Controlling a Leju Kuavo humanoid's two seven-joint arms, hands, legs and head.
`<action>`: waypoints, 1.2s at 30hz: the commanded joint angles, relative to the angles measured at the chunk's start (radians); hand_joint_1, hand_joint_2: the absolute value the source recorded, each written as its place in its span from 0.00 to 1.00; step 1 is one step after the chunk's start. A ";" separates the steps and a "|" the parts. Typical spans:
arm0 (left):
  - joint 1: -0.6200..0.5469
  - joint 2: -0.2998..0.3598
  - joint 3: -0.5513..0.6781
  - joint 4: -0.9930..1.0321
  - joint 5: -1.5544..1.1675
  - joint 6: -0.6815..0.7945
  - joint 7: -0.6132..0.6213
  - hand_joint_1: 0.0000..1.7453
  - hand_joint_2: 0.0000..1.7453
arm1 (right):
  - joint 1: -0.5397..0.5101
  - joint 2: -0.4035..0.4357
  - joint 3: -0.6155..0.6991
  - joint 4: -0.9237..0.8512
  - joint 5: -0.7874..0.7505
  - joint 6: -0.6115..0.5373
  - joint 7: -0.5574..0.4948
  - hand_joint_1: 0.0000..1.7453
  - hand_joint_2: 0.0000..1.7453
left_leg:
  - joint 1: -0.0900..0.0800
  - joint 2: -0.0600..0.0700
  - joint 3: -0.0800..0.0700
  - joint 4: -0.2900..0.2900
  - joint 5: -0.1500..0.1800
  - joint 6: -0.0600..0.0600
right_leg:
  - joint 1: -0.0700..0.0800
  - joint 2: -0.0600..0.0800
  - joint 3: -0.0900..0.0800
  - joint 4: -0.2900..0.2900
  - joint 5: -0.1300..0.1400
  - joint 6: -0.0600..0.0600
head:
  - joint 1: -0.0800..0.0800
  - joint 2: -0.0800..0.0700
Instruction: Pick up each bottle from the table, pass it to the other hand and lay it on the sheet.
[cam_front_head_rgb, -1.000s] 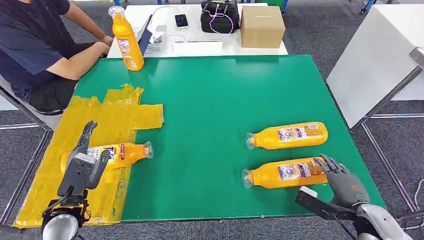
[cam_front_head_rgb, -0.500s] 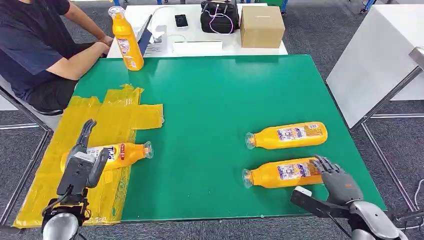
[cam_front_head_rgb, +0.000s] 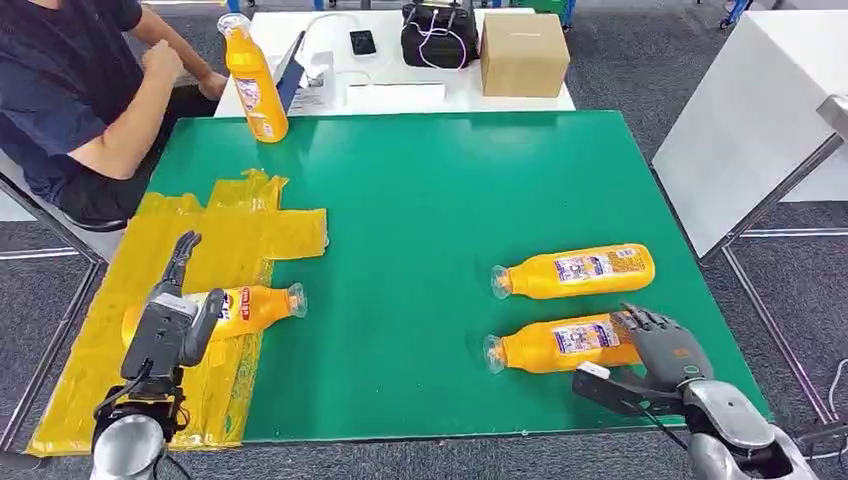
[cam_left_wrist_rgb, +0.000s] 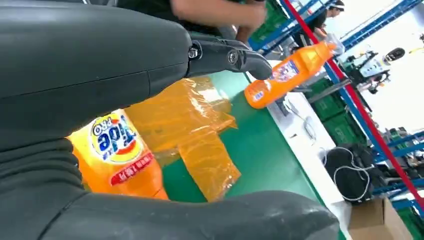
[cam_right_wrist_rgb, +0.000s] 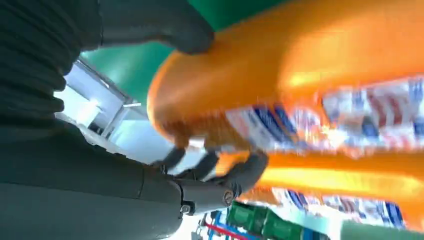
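Left hand: my left hand (cam_front_head_rgb: 172, 325) hovers over the yellow sheet (cam_front_head_rgb: 235, 235) with its fingers spread and nothing in it; the left wrist view shows the delivered bottle (cam_left_wrist_rgb: 117, 157) lying free beneath the palm.
Delivered bottle: it lies on the sheet at the near left of the counter (cam_front_head_rgb: 420, 190), cap toward the middle, beside my left hand and, as I judge it, done with.
Upright bottle: one bottle (cam_front_head_rgb: 253, 78) stands at the far left corner, near a seated person (cam_front_head_rgb: 60, 80), well apart from both hands.
Far lying bottle: this bottle (cam_front_head_rgb: 575, 271) lies on the green surface at the right, long axis across the counter, cap to the left.
Near lying bottle: this bottle (cam_front_head_rgb: 560, 344) lies just beside the far one and roughly parallel, cap to the left, base under my right hand.
Right hand: my right hand (cam_front_head_rgb: 662, 352) curls around the near bottle's base end; the right wrist view shows the fingers (cam_right_wrist_rgb: 235, 175) wrapping its body, though whether the grasp is firm I cannot tell.
Governing relation: the right hand is far nearer; the lift must carry the bottle leftward along its own axis toward the left hand.
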 joint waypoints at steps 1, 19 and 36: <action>-0.052 -0.005 -0.030 0.049 0.008 -0.005 0.015 0.00 0.00 | -0.024 0.013 0.086 0.093 0.000 0.029 0.004 0.99 1.00 | 0.001 -0.001 0.005 -0.002 0.000 -0.001 | 0.002 -0.002 0.007 -0.004 0.000 0.000 | 0.000 0.000; -0.072 0.007 -0.076 0.076 0.045 0.015 -0.003 0.00 0.00 | -0.025 -0.016 0.266 0.228 0.029 0.026 -0.023 0.00 1.00 | 0.003 0.005 0.021 -0.003 -0.004 -0.001 | 0.003 0.001 0.010 -0.007 0.000 -0.001 | 0.000 0.000; -0.020 0.011 -0.036 0.036 0.060 0.032 -0.024 0.00 0.00 | -0.047 -0.098 0.201 -0.007 -0.086 0.022 -0.022 0.00 1.00 | 0.001 0.014 0.024 -0.001 -0.008 -0.001 | 0.002 0.013 0.011 -0.004 0.000 -0.001 | 0.000 0.000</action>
